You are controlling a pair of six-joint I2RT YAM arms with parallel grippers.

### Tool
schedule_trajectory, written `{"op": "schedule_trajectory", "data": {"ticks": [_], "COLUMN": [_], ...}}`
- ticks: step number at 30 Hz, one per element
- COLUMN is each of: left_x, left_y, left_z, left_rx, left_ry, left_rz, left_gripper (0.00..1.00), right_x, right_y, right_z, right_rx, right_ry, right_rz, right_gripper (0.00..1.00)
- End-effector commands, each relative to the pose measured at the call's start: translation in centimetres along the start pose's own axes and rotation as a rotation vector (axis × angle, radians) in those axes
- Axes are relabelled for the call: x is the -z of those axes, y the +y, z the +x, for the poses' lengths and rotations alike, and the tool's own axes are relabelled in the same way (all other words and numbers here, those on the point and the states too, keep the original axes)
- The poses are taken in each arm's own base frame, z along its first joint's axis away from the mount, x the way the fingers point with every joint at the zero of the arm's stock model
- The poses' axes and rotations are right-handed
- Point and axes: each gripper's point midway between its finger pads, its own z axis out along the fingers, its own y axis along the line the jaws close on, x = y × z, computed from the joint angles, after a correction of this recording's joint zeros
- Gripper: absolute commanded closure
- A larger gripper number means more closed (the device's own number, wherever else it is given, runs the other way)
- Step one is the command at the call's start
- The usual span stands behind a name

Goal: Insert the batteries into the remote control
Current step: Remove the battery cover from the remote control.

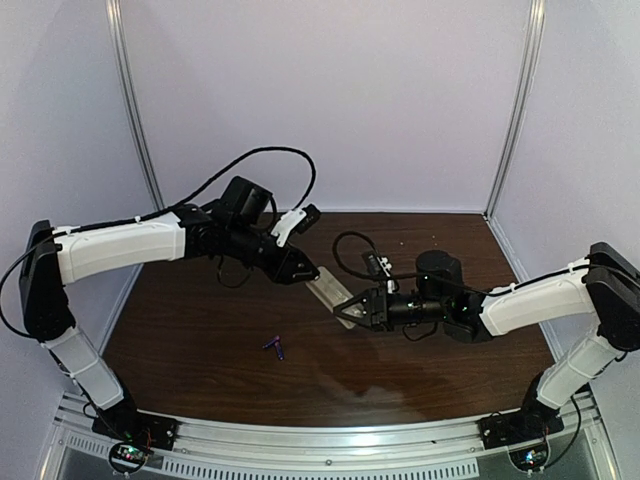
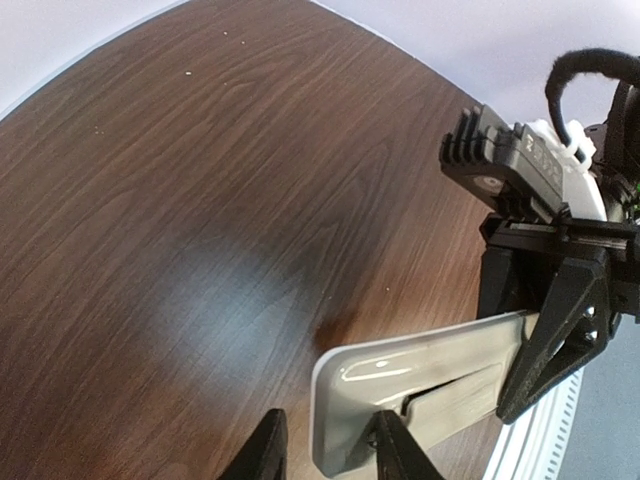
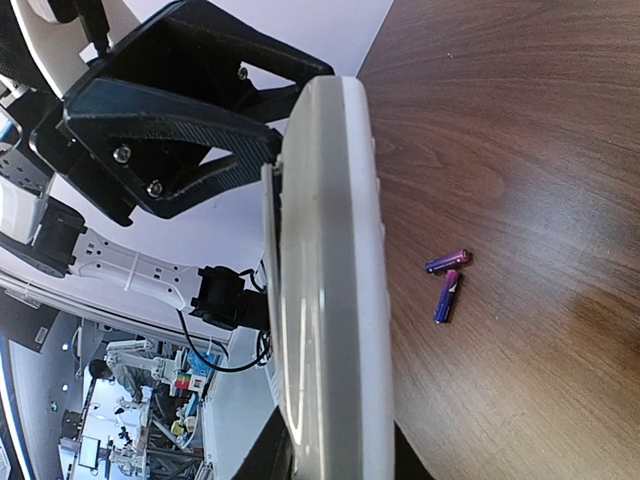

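Right gripper (image 1: 352,308) was clenched on one end of the remote control (image 1: 328,292) and held it off the table (image 1: 200,330), edge-on to the right wrist camera. Left gripper (image 1: 300,268) met the opposite end. Its fingers (image 2: 393,452) stood parted, one tip over the beige back by the battery recess and the other clear of the edge, so it was released rather than clamped. Could not tell whether the recess was fully uncovered. The batteries (image 3: 446,281) lay on the wood just beside each other at an angle, well apart from the remote and nearer the arm bases. Judgement: the step in hand was readying the recess, with no cell loaded yet. The next move calls for the recess open, then a fine pinch on one flat-lying cell.
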Motion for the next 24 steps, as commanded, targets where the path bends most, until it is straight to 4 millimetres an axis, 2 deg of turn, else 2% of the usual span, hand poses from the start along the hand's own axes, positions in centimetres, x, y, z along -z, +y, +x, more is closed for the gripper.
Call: {"op": "schedule_trajectory", "data": {"ticks": [1,6,11,17,20,24], "left_x": [-0.9,-0.4,0.4,0.8,1.0,1.8], "left_y": [-2.7,-3.2,-3.2,-3.4,-1.6,1.1], "left_z": [0.5,-0.4,-1.3,-1.8,-2.1,-2.3], "left_rx": [-0.016,-0.029,-0.022,-0.014,0.033,0.084], "left_ry": [0.028,0.009,-0.021,-0.044,-0.067,-0.113], "left_rz": [0.158,0.175,0.199,0.244,0.189,0.131], "left_gripper": [0.69,0.67,0.67,0.64,0.58,0.46], "right_x": [0.1,0.2,0.9,1.9,2.5,3.9], "right_y": [3.2,2.7,0.9,0.1,-1.0,-3.6], "right_z": [-1.7,-1.6,-2.4,-3.4,-4.2,-5.5], "right_rx": [0.113,0.111,0.104,0.112,0.105,0.097], "right_ry": [-0.044,-0.043,-0.06,-0.086,-0.113,-0.142], "right_rz": [-0.085,-0.065,-0.001,0.033,0.078,0.183], "right_gripper": [1.0,1.0,1.0,1.0,1.0,1.0]}}
